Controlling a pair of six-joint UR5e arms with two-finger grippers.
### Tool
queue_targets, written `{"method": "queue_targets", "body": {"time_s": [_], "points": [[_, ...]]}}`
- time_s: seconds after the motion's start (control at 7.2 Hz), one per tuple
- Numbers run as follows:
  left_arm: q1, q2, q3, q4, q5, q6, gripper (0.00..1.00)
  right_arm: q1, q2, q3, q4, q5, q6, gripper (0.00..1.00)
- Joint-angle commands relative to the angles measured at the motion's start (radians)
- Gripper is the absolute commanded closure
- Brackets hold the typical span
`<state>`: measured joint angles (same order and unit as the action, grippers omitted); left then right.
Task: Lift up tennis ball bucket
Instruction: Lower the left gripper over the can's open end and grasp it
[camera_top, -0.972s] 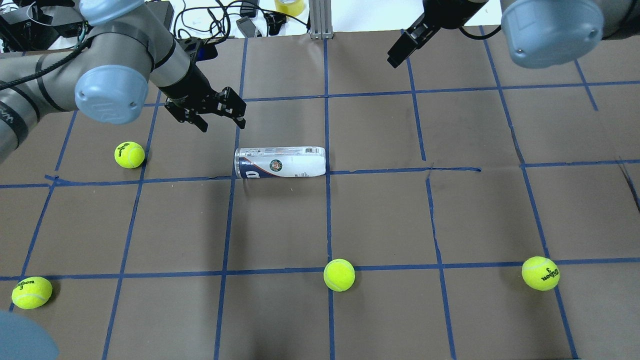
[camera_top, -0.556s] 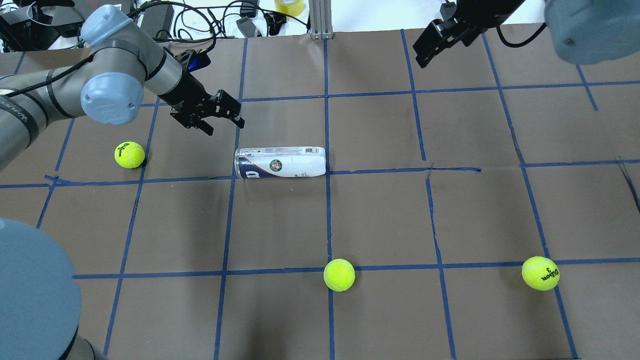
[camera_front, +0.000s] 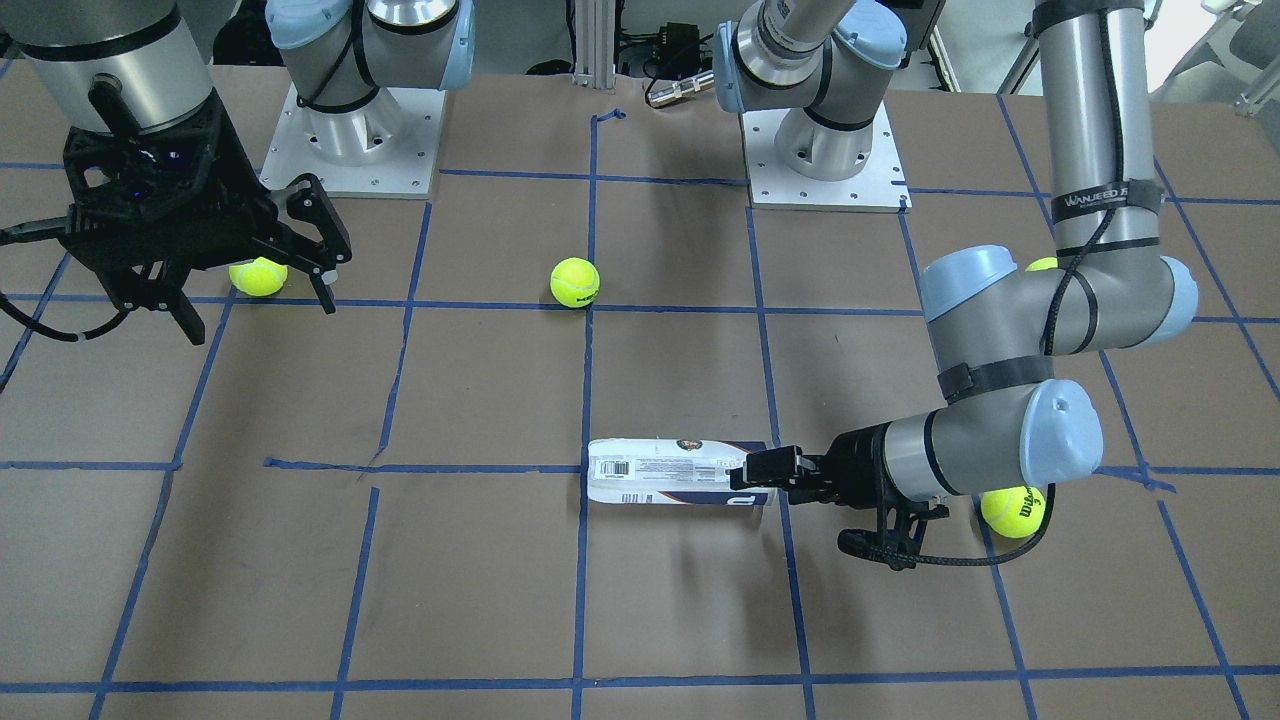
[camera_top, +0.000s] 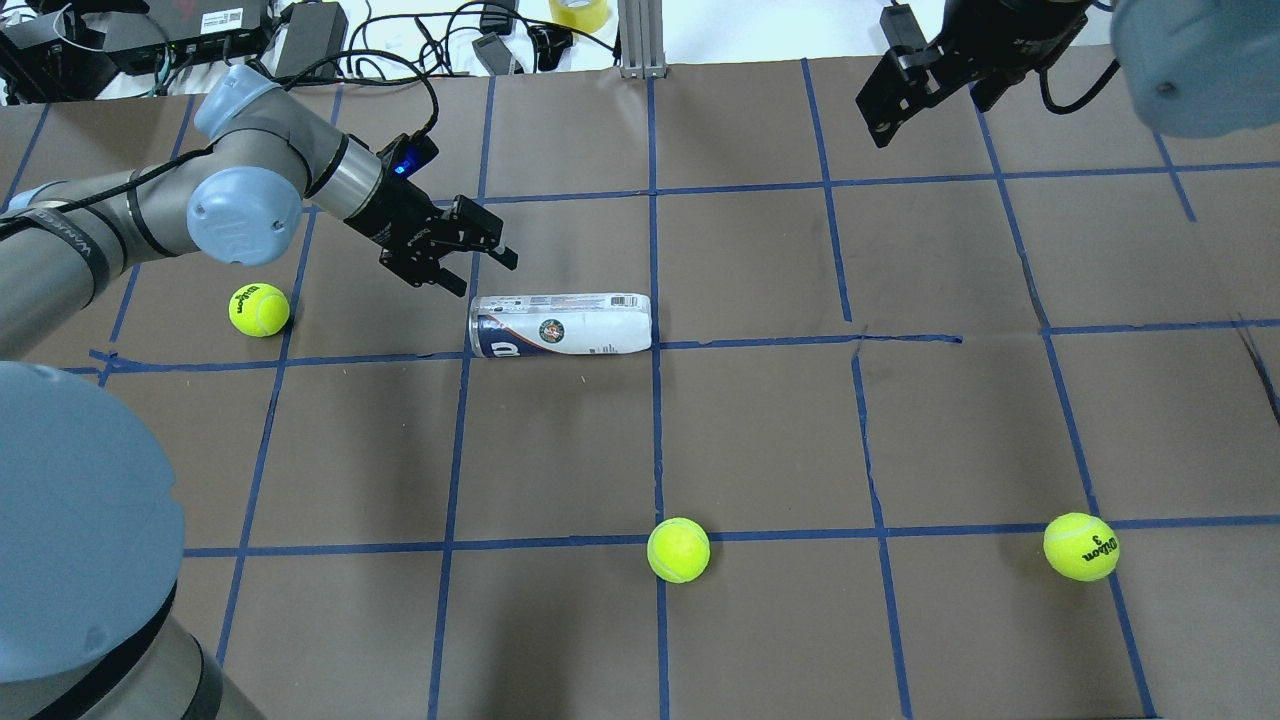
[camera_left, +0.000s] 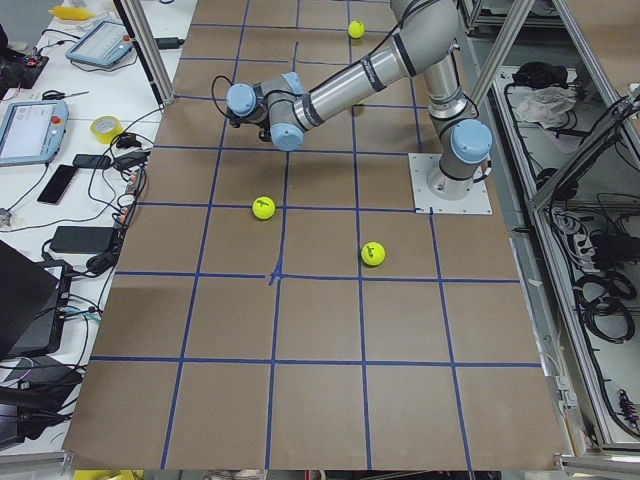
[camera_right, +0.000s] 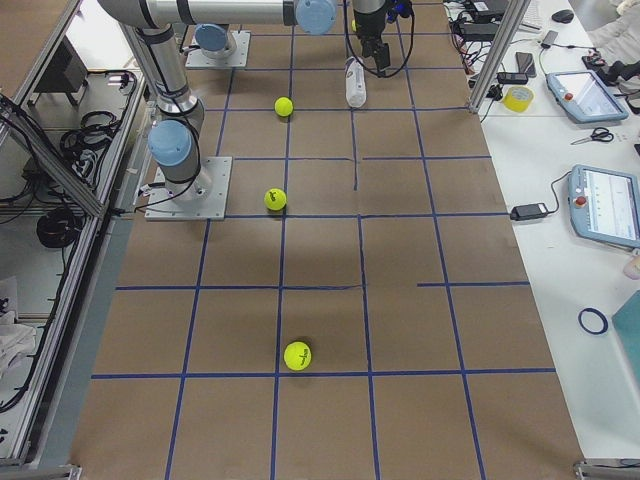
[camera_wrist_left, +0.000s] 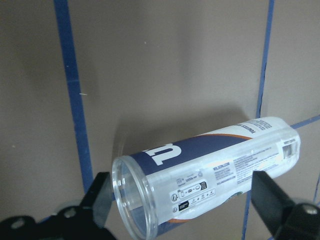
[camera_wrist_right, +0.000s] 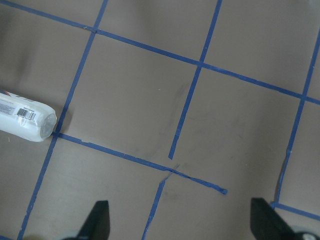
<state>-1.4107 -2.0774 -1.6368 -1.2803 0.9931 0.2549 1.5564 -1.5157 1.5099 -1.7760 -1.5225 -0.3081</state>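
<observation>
The left gripper (camera_top: 485, 276) is spread wide and holds nothing. Its fingers (camera_wrist_left: 100, 197) flank the open mouth of the tennis ball bucket (camera_top: 560, 323), which lies on its side on the table (camera_top: 760, 430) and stretches away from the fingertips. A tennis ball (camera_top: 259, 309) sits back beside that arm's wrist, and well beyond the bucket's far end the right gripper (camera_front: 262, 322) hangs empty, jaws apart.

— What can be read here?
— "Wilson" and a "3" on the tennis ball (camera_top: 1081, 547) nearest the right edge of the overhead view. "Wilson" again on the ball (camera_top: 259, 309) at the left.
— The arms?
— A black strap (camera_front: 1100, 201) on the left arm (camera_front: 1088, 110) says "WANJEED".
— And the tennis ball bucket (camera_top: 560, 324)?
— A barcode and fine print, too small to read.
</observation>
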Motion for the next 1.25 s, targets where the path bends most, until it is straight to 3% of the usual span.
{"method": "queue_targets", "body": {"time_s": [0.0,0.42,0.69,1.11], "points": [[0.001,-0.009,-0.005,-0.063,-0.002,-0.002,0.00,-0.001,-0.004,0.003,0.015,-0.013,0.079,0.00],[0.041,-0.036,-0.003,-0.145,-0.014,-0.003,0.00,0.001,-0.009,0.003,0.032,-0.015,0.107,0.00],[0.048,-0.038,-0.008,-0.149,-0.115,0.007,0.00,0.001,-0.009,0.003,0.036,-0.013,0.112,0.00],[0.116,-0.026,-0.089,-0.148,-0.128,0.098,0.00,-0.001,-0.008,0.003,0.030,-0.015,0.113,0.00]]}}
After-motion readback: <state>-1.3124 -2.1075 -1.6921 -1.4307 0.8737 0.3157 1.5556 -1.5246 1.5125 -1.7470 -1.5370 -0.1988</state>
